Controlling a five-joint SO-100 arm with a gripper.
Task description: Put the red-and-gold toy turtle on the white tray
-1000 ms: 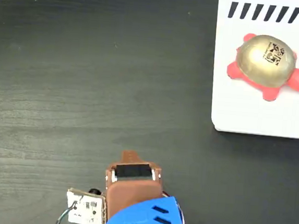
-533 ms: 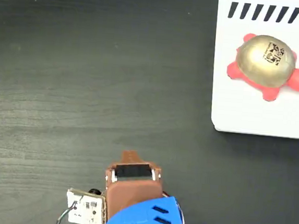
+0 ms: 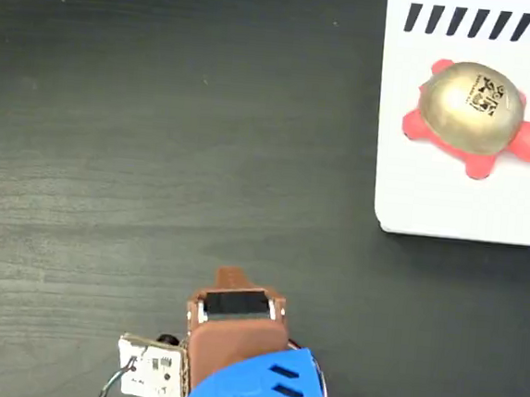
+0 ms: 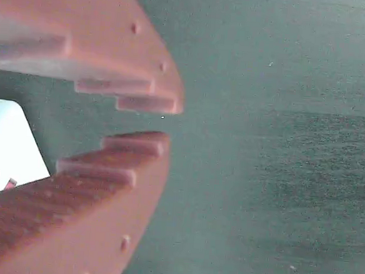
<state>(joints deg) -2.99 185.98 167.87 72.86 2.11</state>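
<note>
The red-and-gold toy turtle (image 3: 472, 114) lies on the white tray (image 3: 431, 208) at the top right of the fixed view, its gold shell and black square mark facing up and its red head towards the right. My gripper (image 3: 230, 275) is far from it, at the bottom centre over the dark table, drawn back close to the arm's blue base. In the wrist view the gripper (image 4: 165, 121) has its brown fingers (image 4: 92, 168) drawn together to a narrow slit with nothing between them. Neither turtle nor tray shows in the wrist view.
A small white circuit board (image 3: 151, 370) with wires sits left of the blue arm base (image 3: 262, 389). A white object (image 4: 6, 150) shows at the left edge of the wrist view. The dark wood-grain table (image 3: 159, 134) fills the remaining space.
</note>
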